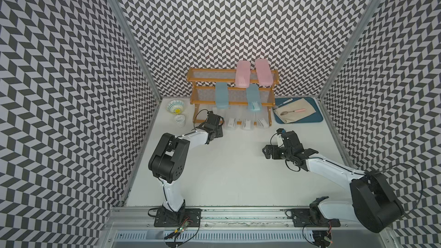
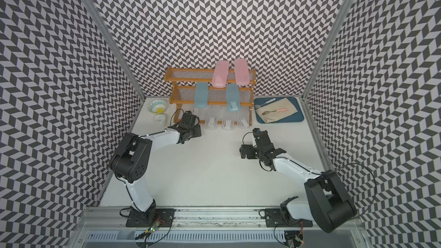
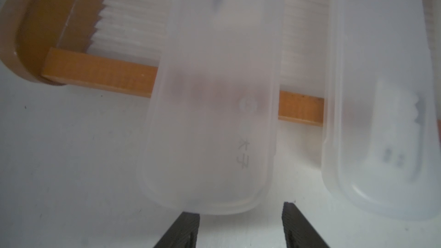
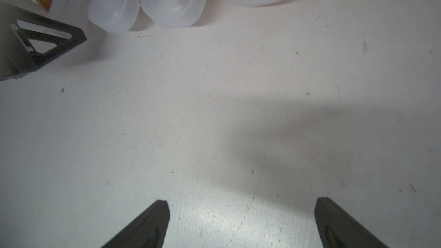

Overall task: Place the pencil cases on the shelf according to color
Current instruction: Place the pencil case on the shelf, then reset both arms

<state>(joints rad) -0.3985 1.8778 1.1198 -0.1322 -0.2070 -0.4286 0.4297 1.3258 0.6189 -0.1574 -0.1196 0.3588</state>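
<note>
The shelf (image 1: 210, 70) stands at the back of the table. Two pink pencil cases (image 1: 243, 73) lie on its top tier and two teal ones (image 1: 222, 95) on the middle tier. Frosted clear cases (image 1: 247, 124) lie side by side on the bottom tier, their ends overhanging the front rail (image 3: 100, 75). My left gripper (image 3: 241, 208) is at the near end of the leftmost clear case (image 3: 210, 115). Its jaws are narrowed but apart, with bare table between them, and the case's end lies over one fingertip. My right gripper (image 4: 241, 205) hovers wide open over the table, right of centre.
A patterned bowl (image 1: 176, 106) and a small clear cup (image 1: 179, 120) sit left of the shelf, close to my left arm. A blue tray (image 1: 317, 115) with a cloth and a pink-handled spoon (image 1: 292, 111) lies to the shelf's right. Patterned walls enclose the table.
</note>
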